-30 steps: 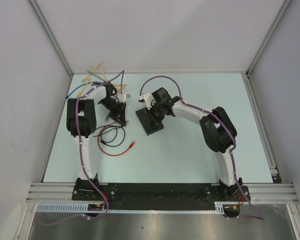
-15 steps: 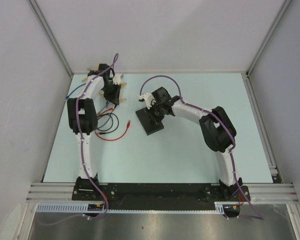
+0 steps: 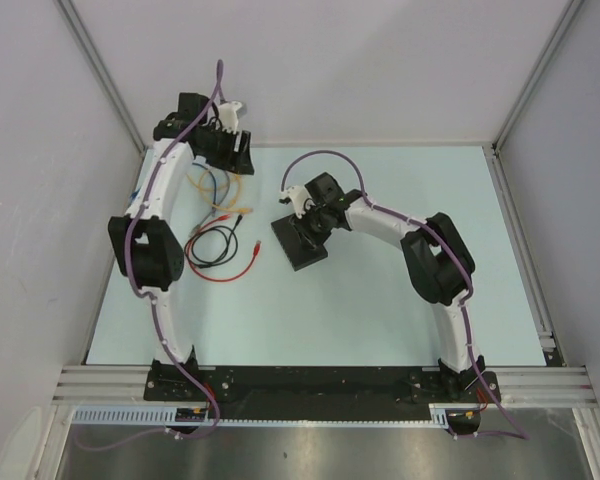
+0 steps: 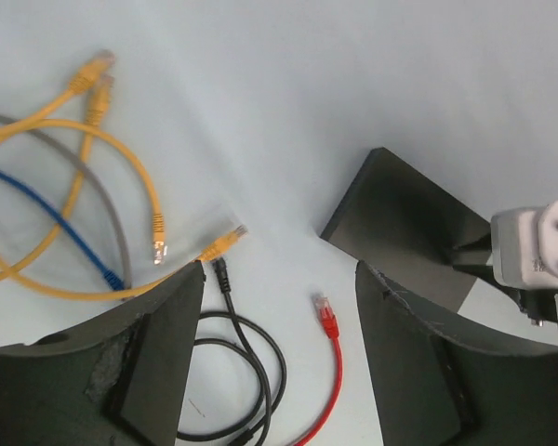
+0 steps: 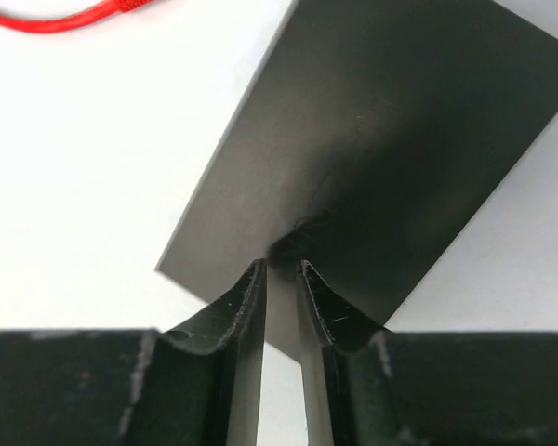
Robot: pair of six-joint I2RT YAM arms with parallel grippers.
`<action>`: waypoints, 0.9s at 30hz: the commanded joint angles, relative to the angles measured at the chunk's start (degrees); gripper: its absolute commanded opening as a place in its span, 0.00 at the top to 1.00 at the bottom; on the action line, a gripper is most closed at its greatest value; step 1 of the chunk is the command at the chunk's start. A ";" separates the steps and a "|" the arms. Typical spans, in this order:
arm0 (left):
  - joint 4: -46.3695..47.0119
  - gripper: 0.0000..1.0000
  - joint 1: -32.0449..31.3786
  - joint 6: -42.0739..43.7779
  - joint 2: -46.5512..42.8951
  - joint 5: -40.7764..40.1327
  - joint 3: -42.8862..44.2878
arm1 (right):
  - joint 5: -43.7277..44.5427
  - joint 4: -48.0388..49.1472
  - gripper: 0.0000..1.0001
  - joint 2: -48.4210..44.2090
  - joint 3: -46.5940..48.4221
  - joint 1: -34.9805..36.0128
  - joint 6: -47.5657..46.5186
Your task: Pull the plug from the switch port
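Left gripper (image 4: 279, 279): jaws wide apart, nothing between them, hanging high over the far-left corner of the table (image 3: 380, 310), close to the frame post there. Right gripper (image 5: 281, 269): fingers only a narrow slit apart, tips over the top face of the black box (image 3: 305, 252), in from its edges; cannot tell whether they pinch anything or merely press on it. The box lies flat, skewed to the table edges, a little left of the middle and nearer the far edge than the near one. The port itself cannot be made out in any view (the edges on show read as plain dark faces). Every cable end in view lies loose on the table, apart from the box. The red cable (image 4: 327, 321) has its plug just off the box's left side, closest of all. The black cable (image 4: 225, 288) is coiled beside it, further left. Yellow cables (image 4: 95, 70), a blue cable (image 4: 56, 221) and a grey cable (image 4: 118, 228) loop over one another toward the far-left corner. So the strip between box and left edge is crowded with cable. The widest open stretch of table runs from the box to the right edge and forward to the near edge, crossed only by the right arm.
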 commanded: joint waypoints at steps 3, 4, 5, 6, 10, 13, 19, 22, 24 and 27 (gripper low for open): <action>3.59 0.28 0.49 -5.26 -7.09 -12.16 -6.82 | -13.01 -6.71 0.81 4.99 11.33 1.55 -5.55; 3.07 0.28 0.58 -5.00 -7.27 -12.26 -6.91 | -14.69 -7.24 0.82 5.96 13.61 1.90 -6.60; 2.81 0.28 0.66 -4.91 -7.36 -12.35 -7.17 | -16.44 -7.34 0.83 7.36 14.59 2.17 -6.87; 2.80 0.28 0.84 -4.91 -7.45 -12.35 -7.61 | -17.16 -7.16 0.84 7.72 15.12 2.87 -7.40; 3.07 0.28 1.10 -5.26 -8.41 -12.26 -10.07 | -19.54 -4.97 0.85 9.21 16.62 3.84 -5.74; 3.24 0.28 1.10 -5.52 -9.11 -11.56 -12.27 | -15.08 0.99 0.88 10.71 16.19 4.19 4.66; 3.24 0.28 1.10 -5.09 -10.35 -11.73 -13.33 | 4.61 9.18 0.93 11.50 13.82 3.49 11.93; 3.33 0.28 1.02 -5.00 -10.17 -11.73 -13.51 | 11.82 9.45 0.93 11.33 12.15 2.17 12.55; 3.42 0.28 0.84 -4.91 -9.82 -11.73 -13.42 | 15.61 8.84 0.93 10.89 10.57 1.38 11.42; 3.51 0.28 0.31 -4.82 -8.86 -11.91 -12.89 | 17.64 7.78 0.94 9.92 8.98 0.33 9.31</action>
